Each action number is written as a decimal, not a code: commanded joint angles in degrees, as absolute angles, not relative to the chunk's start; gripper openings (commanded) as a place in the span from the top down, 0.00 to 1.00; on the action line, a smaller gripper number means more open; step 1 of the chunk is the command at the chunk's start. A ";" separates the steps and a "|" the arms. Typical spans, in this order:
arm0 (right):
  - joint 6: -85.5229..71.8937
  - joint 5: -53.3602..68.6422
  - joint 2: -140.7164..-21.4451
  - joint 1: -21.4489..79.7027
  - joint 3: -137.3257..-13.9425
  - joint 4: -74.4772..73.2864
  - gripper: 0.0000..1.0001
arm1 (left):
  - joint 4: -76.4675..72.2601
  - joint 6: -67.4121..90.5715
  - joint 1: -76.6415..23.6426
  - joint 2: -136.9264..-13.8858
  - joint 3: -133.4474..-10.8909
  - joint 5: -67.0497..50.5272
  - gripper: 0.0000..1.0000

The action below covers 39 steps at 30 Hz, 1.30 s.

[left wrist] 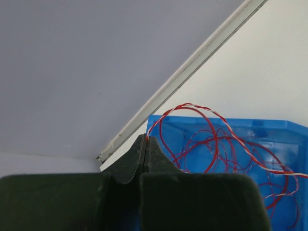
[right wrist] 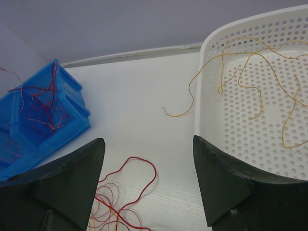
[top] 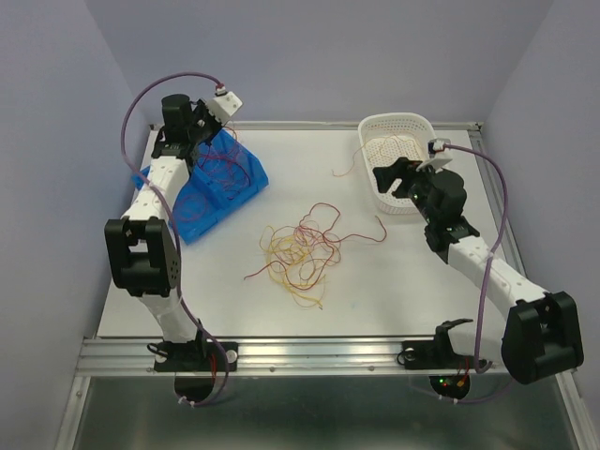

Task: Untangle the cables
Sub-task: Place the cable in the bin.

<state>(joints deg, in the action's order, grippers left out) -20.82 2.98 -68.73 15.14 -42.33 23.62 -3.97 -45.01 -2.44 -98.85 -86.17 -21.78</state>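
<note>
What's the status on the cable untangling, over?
Left gripper shut on a red strand above the blue bin. Right gripper open, empty, by the white basket. Mixed tangle mid-table, unsorted. Nothing blocking it.

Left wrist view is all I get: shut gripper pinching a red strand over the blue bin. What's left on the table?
Observer: A tangled pile of red and yellow cables lies in the middle of the table.
Operator: While I hold this red strand, where's the right gripper?
Observer: The right gripper hovers open and empty at the white basket.
Operator: Anything in that basket?
Observer: Yellow strands lie in it; one trails over the rim onto the table.
</note>
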 commanded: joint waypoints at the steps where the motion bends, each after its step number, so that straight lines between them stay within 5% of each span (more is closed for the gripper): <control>1: -21.18 3.43 -67.06 15.56 -41.66 26.72 0.21 | -3.34 -50.87 -2.02 -102.12 -88.68 -15.32 1.00; 19: -22.32 5.63 -67.85 15.56 -40.69 27.60 0.21 | 5.98 -65.13 -4.75 -122.35 -100.02 -0.44 1.00; 26: -22.67 6.06 -67.85 15.56 -40.69 27.69 0.21 | 4.31 -64.07 -4.57 -115.68 -97.47 -1.67 0.65; 39: -24.26 10.46 -75.22 15.56 -44.38 23.30 0.22 | 4.22 -62.41 -4.31 -106.26 -94.92 -2.28 0.30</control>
